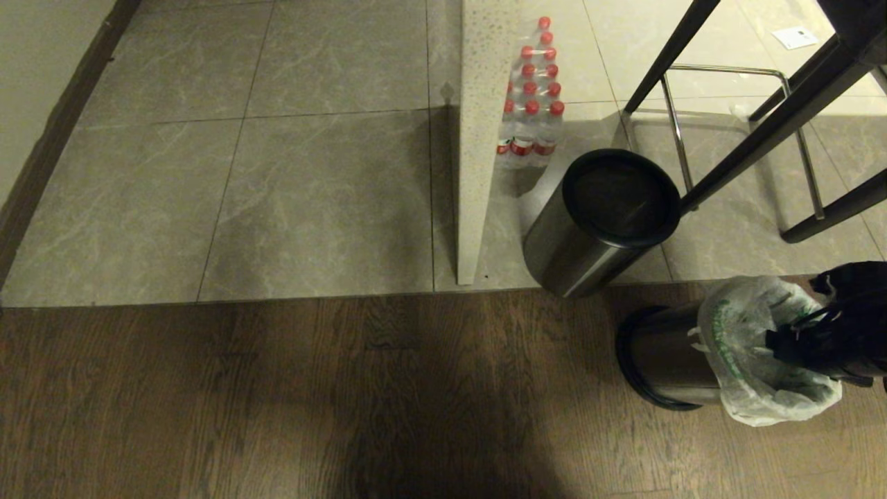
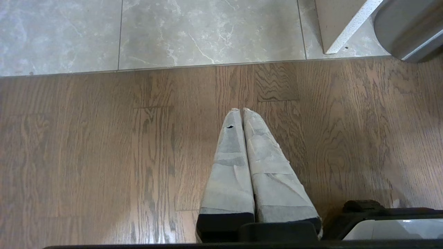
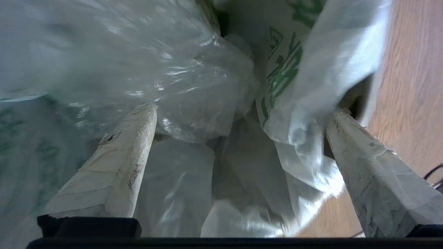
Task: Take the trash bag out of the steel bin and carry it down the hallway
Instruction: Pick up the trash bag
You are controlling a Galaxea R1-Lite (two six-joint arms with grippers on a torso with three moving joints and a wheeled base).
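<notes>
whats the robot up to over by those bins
The right gripper is down at the mouth of the steel bin on the wood floor, fingers wide open around a fold of the trash bag that lines it. It has not closed on the bag, which still sits in the bin. The left gripper hangs shut over bare wood floor, idle. A second bin, with no bag, stands behind on the tiles beside a pack of bottles.

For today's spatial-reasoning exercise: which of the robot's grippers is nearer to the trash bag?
Right. The right gripper is open at the trash bag, its fingers spread around the crinkled plastic at the steel bin. The left gripper is shut over bare wooden floor, away from the bag.
</notes>
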